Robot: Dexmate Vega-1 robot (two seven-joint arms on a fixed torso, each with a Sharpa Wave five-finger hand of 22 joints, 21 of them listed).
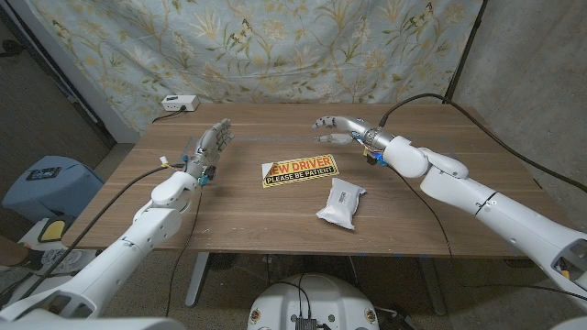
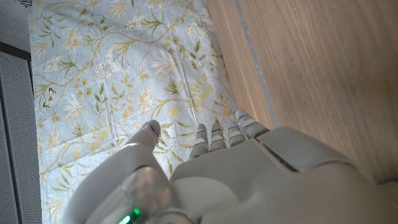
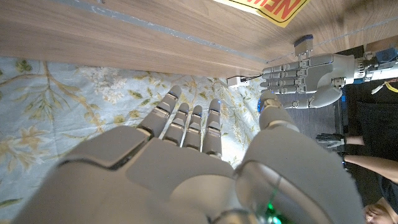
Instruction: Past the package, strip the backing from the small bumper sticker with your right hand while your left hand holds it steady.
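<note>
Wooden surface point(image 1: 229, 215) carries all the task's things, and they are taken here from the robot's left to its right. The left hand point(image 1: 210, 146) is held over the left part of the surface, its fingers straight and slightly apart, with nothing in it; it does not touch the wood. In the left wrist view the same left hand point(image 2: 261, 177) is seen from behind, its fingertips point(image 2: 214, 132) reaching toward the far edge and the floral curtain point(image 2: 118, 74).

The small bumper sticker point(image 1: 300, 170) lies flat near the middle, yellow with red and black lettering, backing not yet stripped. Its long axis runs across the surface from left to right, the right end lying slightly farther from the robot. It is placed between the two hands and apart from both. The package point(image 1: 340, 203), white and crumpled, lies just beside the sticker's right end, on the robot's side of it, so the sticker is indeed found past the package.

The right hand point(image 1: 337, 128) is held beyond the sticker's right end, fingers extended toward the left and loosely spread, holding nothing. A corner of the sticker point(image 3: 273, 9) is seen in the right wrist view.

The right hand is judged slightly nearer to the sticker. An inward reach by the left hand toward the sticker's left end is called for.
</note>
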